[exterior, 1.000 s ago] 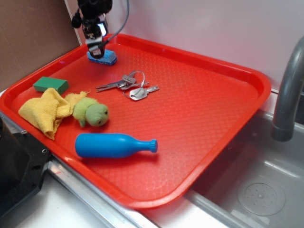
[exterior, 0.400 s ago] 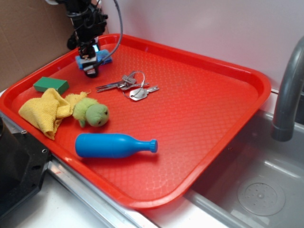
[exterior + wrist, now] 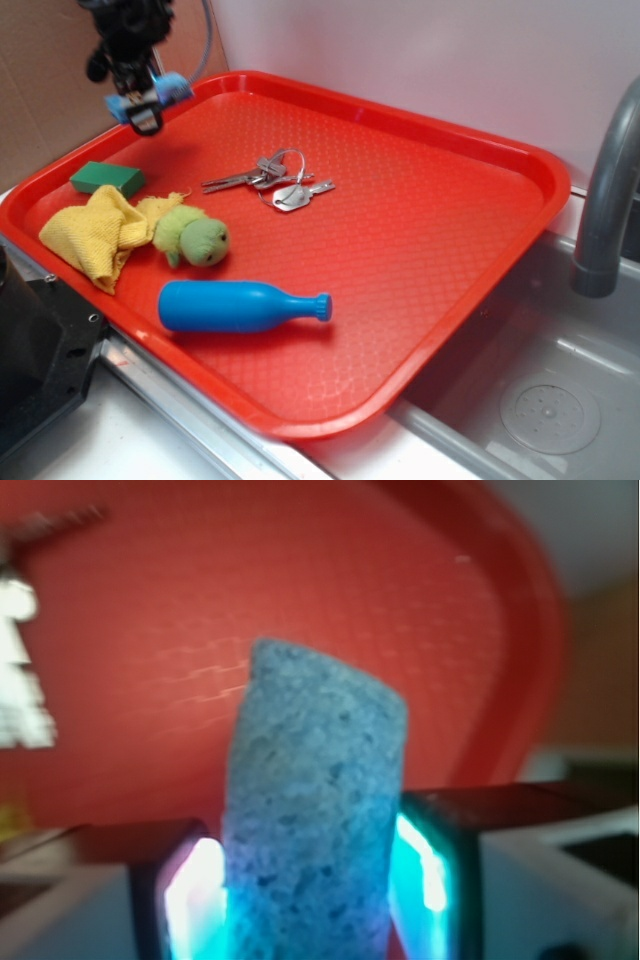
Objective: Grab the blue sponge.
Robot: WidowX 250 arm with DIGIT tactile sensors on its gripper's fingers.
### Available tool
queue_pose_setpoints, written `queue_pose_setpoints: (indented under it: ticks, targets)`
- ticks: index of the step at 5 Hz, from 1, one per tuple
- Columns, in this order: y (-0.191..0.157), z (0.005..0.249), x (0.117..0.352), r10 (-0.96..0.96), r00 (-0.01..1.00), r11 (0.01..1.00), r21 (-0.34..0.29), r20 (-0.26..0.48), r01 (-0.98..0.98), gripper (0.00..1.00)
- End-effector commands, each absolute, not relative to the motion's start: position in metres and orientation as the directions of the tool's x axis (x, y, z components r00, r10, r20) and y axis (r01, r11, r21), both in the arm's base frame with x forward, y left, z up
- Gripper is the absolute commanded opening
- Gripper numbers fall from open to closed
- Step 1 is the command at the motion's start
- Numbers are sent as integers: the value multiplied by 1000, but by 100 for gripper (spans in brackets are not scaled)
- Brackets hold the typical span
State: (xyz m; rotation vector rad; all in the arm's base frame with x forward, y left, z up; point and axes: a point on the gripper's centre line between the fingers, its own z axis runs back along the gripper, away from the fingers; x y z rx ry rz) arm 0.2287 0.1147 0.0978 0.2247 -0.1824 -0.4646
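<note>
While the gripper (image 3: 143, 103) at the frame's upper left clenches the blue sponge (image 3: 315, 810) above the red tray (image 3: 520, 160), a firm, steady squeeze should prevent slipping.

Keys (image 3: 268, 181), green block (image 3: 107, 179), blue pin (image 3: 240, 306) on red tray (image 3: 430, 250).

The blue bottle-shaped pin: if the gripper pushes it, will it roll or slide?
The blue bottle-shaped pin lies on its side and looks round, so it would probably roll. Its smooth plastic may be slippery to grip. The red tray rim should stop it.

The end effector (image 3: 143, 103) apparently grips the blue sponge (image 3: 170, 88) above the tray (image 3: 420, 220).
</note>
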Motion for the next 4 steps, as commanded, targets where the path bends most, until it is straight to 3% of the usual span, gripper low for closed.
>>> queue_pose_setpoints:
  ticks: [1,2,3,4]
  targets:
    - [77,177,275,-138,981,976,186,139,111,0]
    - [55,187,294,62,992,981,178,113,-81,4]
    - [38,198,307,250,941,948,138,227,-286,0]
    - [34,198,310,280,932,940,133,230,-315,0]
